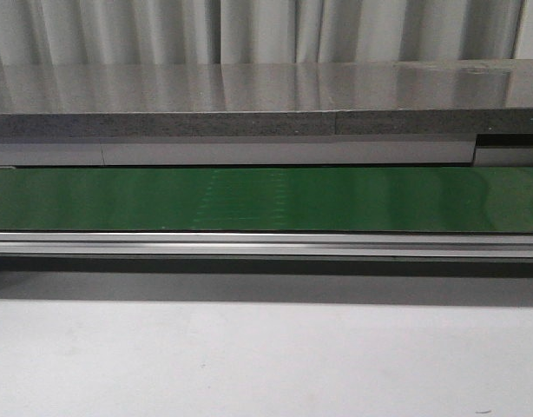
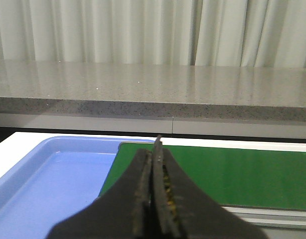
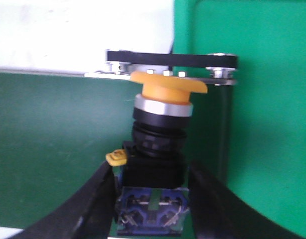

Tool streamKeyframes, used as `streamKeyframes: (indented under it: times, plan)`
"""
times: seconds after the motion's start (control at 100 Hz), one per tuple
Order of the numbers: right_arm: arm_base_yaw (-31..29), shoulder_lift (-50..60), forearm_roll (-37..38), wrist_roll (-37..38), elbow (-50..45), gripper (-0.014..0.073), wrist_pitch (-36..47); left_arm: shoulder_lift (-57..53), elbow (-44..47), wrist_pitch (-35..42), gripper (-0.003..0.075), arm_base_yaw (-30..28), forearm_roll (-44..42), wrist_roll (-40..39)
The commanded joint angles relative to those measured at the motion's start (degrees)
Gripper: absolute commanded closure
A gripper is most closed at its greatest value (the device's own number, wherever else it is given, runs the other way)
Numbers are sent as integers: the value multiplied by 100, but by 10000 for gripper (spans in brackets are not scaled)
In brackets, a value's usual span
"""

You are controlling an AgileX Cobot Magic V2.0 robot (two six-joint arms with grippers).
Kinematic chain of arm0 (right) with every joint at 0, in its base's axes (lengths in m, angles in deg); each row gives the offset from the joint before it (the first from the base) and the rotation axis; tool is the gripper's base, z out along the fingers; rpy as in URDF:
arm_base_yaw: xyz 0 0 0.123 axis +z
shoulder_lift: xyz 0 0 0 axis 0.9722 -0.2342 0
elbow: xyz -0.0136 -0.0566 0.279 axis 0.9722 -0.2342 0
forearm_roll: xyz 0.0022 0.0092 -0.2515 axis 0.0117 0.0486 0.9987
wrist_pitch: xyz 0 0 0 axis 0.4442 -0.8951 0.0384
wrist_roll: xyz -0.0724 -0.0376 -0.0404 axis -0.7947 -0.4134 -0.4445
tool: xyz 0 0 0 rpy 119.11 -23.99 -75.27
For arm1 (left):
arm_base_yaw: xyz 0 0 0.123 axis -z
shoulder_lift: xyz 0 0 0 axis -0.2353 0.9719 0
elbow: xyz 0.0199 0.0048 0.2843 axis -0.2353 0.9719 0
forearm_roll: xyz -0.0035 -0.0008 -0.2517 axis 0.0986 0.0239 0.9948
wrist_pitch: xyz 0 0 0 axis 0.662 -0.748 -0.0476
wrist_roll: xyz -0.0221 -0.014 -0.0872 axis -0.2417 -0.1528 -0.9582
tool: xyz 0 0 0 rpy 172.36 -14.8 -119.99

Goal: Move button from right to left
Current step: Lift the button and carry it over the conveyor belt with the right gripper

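Two black fingers of the right tool [image 3: 150,199] flank the button [image 3: 160,144] at its boxy switch body, seemingly touching its sides, a low hold that leaves the yellow-orange head clear. Beyond it lie the green belt [image 3: 48,144] and a bolted black bracket [image 3: 170,58]. Shut on nothing, the left tool [image 2: 154,164] idles above a blue tray [image 2: 48,184], probably the drop point; the front view shows neither tool nor button.

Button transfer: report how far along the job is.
Done: the button sits between the right gripper fingers, which flank its black body; whether they are clamped is unclear. In hand: nothing shows on the green belt in the front view. Left: the left gripper is shut and empty near the blue tray, so delivery leftward remains.
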Motion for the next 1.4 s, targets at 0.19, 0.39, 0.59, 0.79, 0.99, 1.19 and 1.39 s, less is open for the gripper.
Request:
streamKeyframes:
  times: [0.19, 0.39, 0.59, 0.79, 0.99, 1.19, 1.39]
  plan:
    - [850, 347, -108, 346, -388, 503, -34, -186, 253, 498, 740, -18, 0, -40]
    - [978, 534, -97, 520, -848, 503, 148, -186, 253, 498, 740, -18, 0, -40]
    - [978, 793, 442, 867, -1061, 503, 206, -186, 253, 540, 740, -18, 0, -40]
    - [978, 794, 583, 1068, -1352, 503, 462, -186, 253, 577, 740, -18, 0, -40]
    - [978, 787, 521, 1127, -1448, 314, 562, -186, 253, 577, 740, -18, 0, -40]
    - [978, 787, 521, 1127, -1448, 97, 537, -186, 253, 577, 740, -18, 0, -40]
    - [978, 863, 521, 1163, -1448, 171, 572, -186, 253, 577, 740, -18, 0, -40]
